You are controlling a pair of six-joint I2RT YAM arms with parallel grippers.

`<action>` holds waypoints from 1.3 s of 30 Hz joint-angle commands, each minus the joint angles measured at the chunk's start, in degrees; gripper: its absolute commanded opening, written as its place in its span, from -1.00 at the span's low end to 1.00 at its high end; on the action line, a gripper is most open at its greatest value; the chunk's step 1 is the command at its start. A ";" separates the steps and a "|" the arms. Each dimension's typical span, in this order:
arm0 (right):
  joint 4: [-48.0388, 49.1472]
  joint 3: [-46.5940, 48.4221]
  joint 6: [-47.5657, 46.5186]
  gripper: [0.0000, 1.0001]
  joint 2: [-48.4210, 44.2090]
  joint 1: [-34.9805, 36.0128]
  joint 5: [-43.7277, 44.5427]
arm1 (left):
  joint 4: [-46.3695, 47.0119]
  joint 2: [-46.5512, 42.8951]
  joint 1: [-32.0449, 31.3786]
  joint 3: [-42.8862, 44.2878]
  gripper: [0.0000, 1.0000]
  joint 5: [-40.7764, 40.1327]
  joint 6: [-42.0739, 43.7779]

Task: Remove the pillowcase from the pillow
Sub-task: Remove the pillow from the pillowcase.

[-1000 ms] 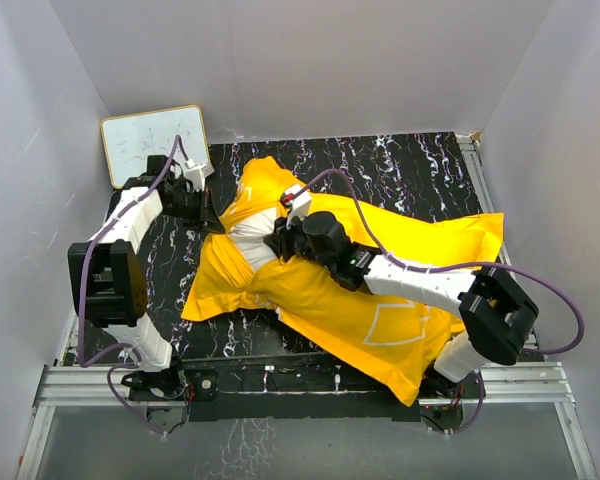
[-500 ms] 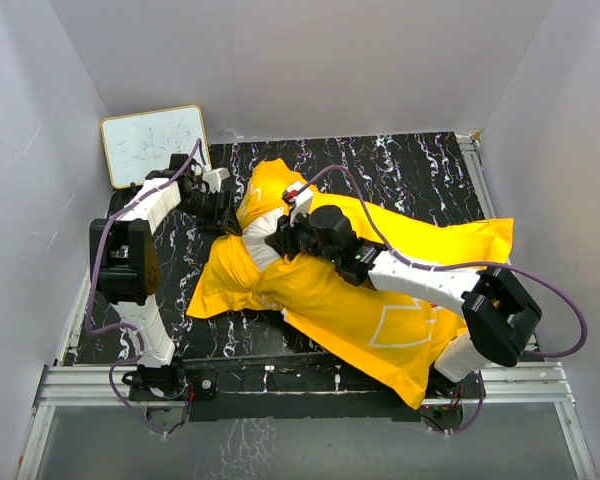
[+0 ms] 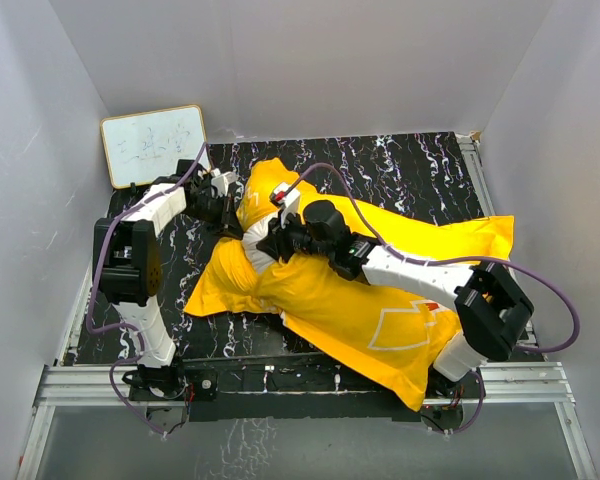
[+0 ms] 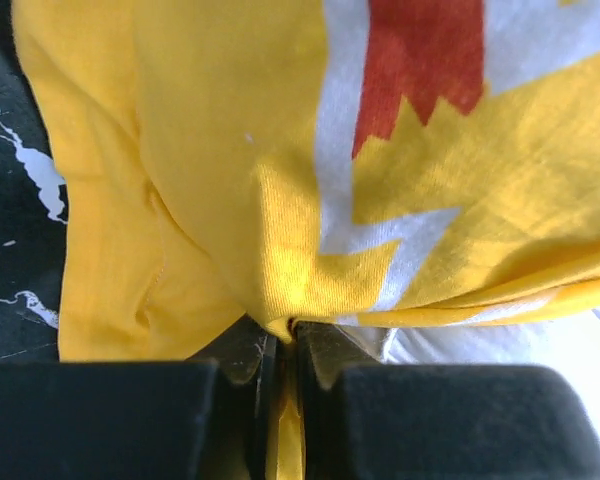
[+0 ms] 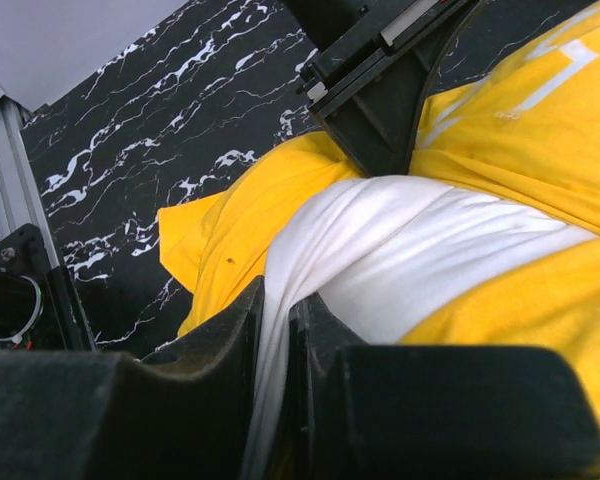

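The bright yellow pillowcase [image 3: 380,300] lies diagonally across the dark table, bunched at its upper left end. White pillow [image 3: 248,252] shows through the case's opening between the two arms. My left gripper [image 3: 230,215] is shut on a fold of the pillowcase [image 4: 230,180]; yellow cloth runs down between its fingers [image 4: 325,355]. My right gripper [image 3: 268,243] is shut on a pinch of the white pillow [image 5: 420,250], which is drawn taut into its jaws. In the right wrist view the left gripper [image 5: 380,120] sits just beyond, on the yellow cloth [image 5: 230,230].
A white-faced board [image 3: 155,145] leans at the back left corner. The black marbled table [image 3: 400,170] is walled in by white panels on three sides. A metal rail [image 3: 310,385] runs along the near edge by the arm bases.
The left arm swung in toward the pillowcase's upper end, opened, then closed on a yellow fold. The right arm shifted slightly left, still holding the white pillow.
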 commanded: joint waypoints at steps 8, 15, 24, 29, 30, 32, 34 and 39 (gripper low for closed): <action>0.12 3.22 2.16 -0.84 -12.60 3.19 -9.84 | 6.96 -1.38 1.02 8.53 -1.00 -3.08 -5.13; 6.57 6.28 -3.06 -0.84 -12.98 0.75 -2.52 | 5.44 4.13 2.99 47.26 -1.00 -21.98 -9.94; 10.64 18.64 -13.81 -0.84 -7.03 0.41 9.06 | 40.56 -7.24 -6.69 56.12 -1.00 -33.95 8.15; 16.95 13.64 -17.62 -0.84 -10.19 0.38 16.48 | 58.16 -14.31 -11.11 52.42 -1.00 -35.28 11.10; 18.58 11.68 -17.91 -0.84 -10.93 0.38 17.03 | 56.96 -12.75 -11.37 57.39 -1.00 -35.05 10.23; 19.79 9.37 -17.91 -0.84 -11.39 0.41 18.03 | 51.50 -7.98 -11.65 70.53 -1.00 -32.30 8.25; 18.80 8.58 -16.66 -0.84 -11.25 0.34 17.89 | 47.48 -7.01 -12.49 75.83 -1.00 -26.19 6.40; 19.68 -0.65 -9.52 -0.84 -13.63 0.48 17.72 | 41.60 -18.97 -14.93 54.34 -1.00 -17.33 9.78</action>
